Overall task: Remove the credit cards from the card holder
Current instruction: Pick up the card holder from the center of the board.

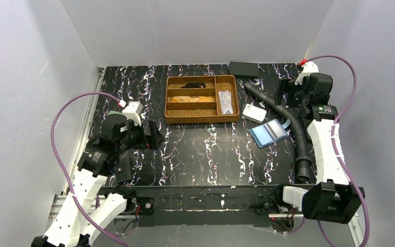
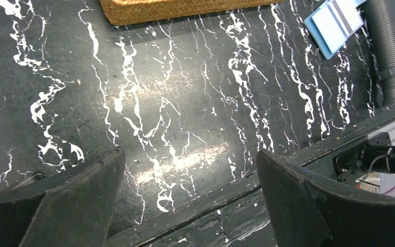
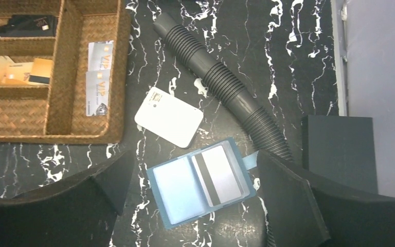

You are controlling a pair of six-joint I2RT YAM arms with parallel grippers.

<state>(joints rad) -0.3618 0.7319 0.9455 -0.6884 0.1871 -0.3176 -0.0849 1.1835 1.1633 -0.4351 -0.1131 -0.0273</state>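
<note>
Card holder (image 1: 268, 133) lies open, right of centre on desk (image 1: 200, 154). Left wrist: left end effector (image 2: 190, 154) spread, empty. Right wrist: right end effector (image 3: 195, 157) spread over holder. Approach step; next, descend and pinch striped credit card (image 3: 218, 175).

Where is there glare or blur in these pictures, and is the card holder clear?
Left wrist view: a pale glare streak lies on the glossy table between the open jaws, which look dark and soft-edged. Right wrist view: the card holder is sharp and evenly lit, the dark stripe of its card plain. Top view: even light, soft shadows, no blur.
</note>
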